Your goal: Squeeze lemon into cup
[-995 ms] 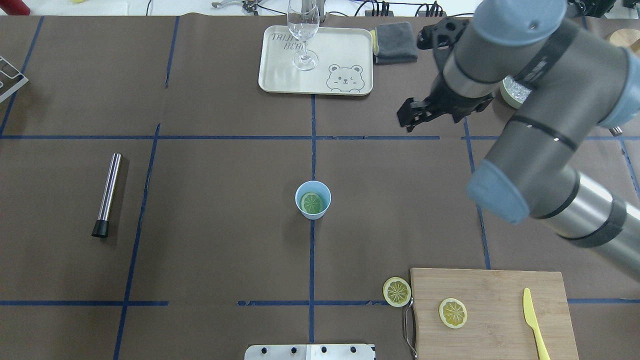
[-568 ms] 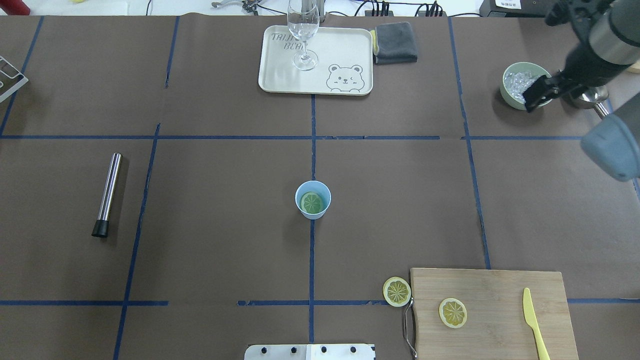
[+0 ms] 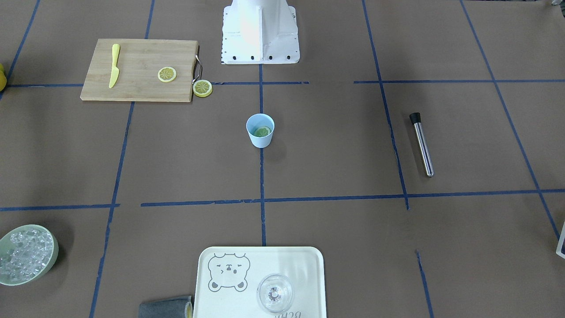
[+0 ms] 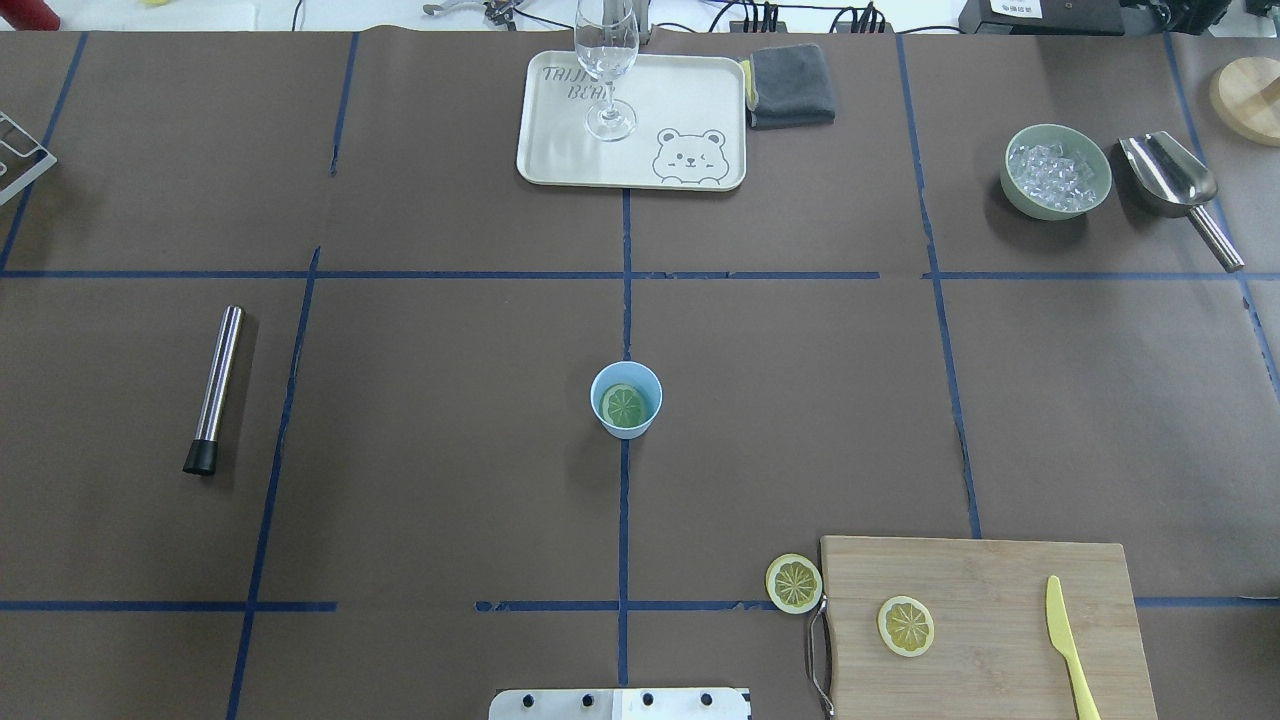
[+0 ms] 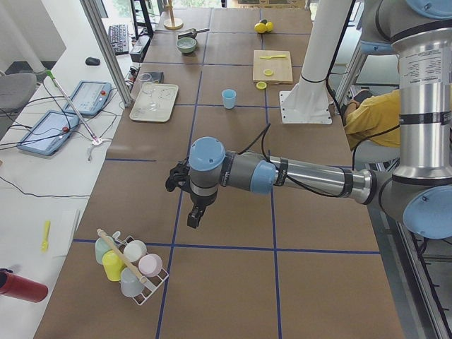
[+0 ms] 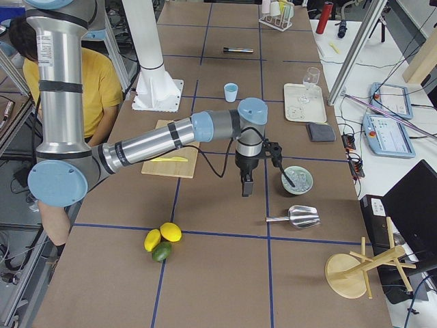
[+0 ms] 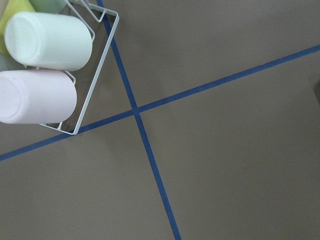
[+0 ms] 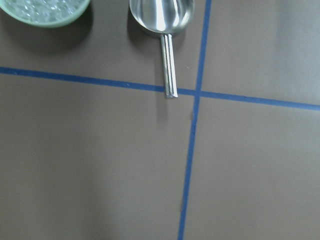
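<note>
One lemon slice (image 4: 624, 406) sits in the cup (image 3: 259, 139); a careless reach could tip that light cup. Neither left gripper (image 5: 193, 217) nor right gripper (image 6: 246, 186) is clenched.

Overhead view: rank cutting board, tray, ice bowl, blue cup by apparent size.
1. cutting board: largest, even though the frame's bottom edge cuts it off. It lies nearer the camera than the tray, so its true lead is unsure.
2. tray
3. ice bowl
4. blue cup: plainly smallest.
</note>
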You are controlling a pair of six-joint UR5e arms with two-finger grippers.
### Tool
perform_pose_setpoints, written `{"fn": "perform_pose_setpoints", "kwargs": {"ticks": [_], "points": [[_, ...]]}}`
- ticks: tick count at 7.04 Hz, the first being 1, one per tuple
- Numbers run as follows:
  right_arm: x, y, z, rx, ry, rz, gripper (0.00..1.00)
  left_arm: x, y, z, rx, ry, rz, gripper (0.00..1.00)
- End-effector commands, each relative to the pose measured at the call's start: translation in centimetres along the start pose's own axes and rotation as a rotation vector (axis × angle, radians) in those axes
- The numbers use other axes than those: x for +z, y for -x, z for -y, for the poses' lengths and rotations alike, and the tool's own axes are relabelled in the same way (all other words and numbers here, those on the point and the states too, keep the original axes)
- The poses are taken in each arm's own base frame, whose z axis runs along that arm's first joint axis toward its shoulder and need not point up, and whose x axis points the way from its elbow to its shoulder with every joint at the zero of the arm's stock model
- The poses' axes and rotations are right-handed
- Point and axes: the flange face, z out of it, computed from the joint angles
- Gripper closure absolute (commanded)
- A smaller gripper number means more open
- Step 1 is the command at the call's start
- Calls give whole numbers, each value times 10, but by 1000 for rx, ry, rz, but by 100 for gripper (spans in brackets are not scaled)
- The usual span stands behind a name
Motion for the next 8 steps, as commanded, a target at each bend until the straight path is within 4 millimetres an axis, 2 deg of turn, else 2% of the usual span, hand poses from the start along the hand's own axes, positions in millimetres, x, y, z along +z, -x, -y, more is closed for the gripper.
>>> {"fn": "perform_pose_setpoints", "kwargs": {"ticks": [1, 2, 3, 4, 6, 7, 8], "points": [[16, -50, -47, -55, 39, 12, 0, 17, -29, 22, -19, 26, -23, 0], [20, -50, -47, -49, 47, 33, 0, 34, -55, 33, -71, 53, -45, 0], [25, -51, -48, -41, 54, 59, 0, 31, -74, 50, -43, 16, -60, 0], [25, -52, -49, -38, 54, 60, 0, 20, -100, 65, 77, -85, -78, 0], [25, -51, -48, -39, 54, 60, 0, 7, -117, 86, 244, -252, -88, 0], [26, -51, -48, -40, 55, 60, 0, 17, -114, 115, 341, -347, -106, 0], [26, -52, -49, -37, 57, 60, 0, 20, -117, 103, 273, -415, -153, 0]]}}
